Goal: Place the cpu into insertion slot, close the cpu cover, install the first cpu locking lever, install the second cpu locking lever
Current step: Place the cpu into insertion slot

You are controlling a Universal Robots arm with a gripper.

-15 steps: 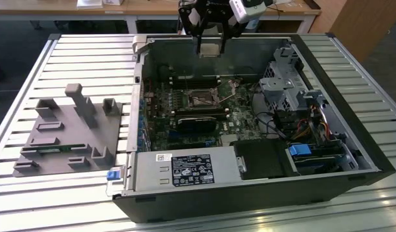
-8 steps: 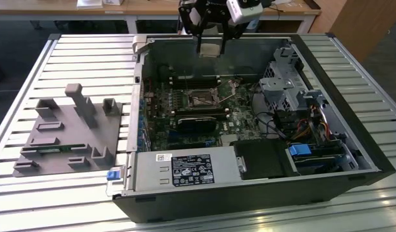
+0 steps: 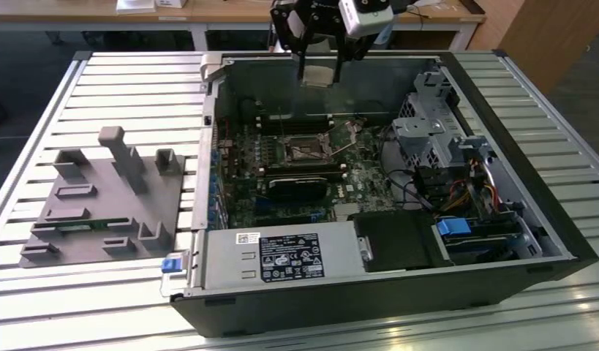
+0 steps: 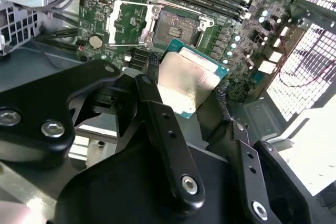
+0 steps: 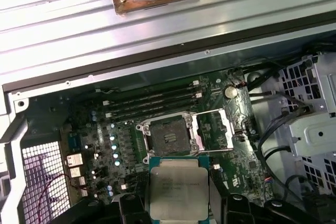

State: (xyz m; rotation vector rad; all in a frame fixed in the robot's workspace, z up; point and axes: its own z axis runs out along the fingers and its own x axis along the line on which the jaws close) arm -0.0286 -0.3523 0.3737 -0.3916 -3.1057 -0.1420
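My gripper (image 3: 319, 72) hangs over the board in the open computer case, shut on the cpu (image 3: 319, 77), a pale silver square chip. In both wrist views the black fingers (image 4: 151, 85) clamp the cpu (image 4: 189, 77) (image 5: 178, 187) by two opposite edges. The insertion slot (image 5: 167, 136) (image 4: 176, 27) lies bare on the green board, a dark square inside a silvery frame, below and ahead of the chip. The cpu cover (image 5: 212, 129) (image 4: 126, 22) is flipped open beside the slot. In the exterior view the insertion slot (image 3: 304, 150) sits mid-board, roughly below the gripper.
A black rectangular module (image 3: 299, 186) lies just in front of the slot. A grey power supply box (image 3: 279, 256) fills the case's near side. A metal drive cage (image 3: 426, 131) and cables stand on the exterior view's right. A grey fixture (image 3: 104, 197) rests on the slatted table on the left.
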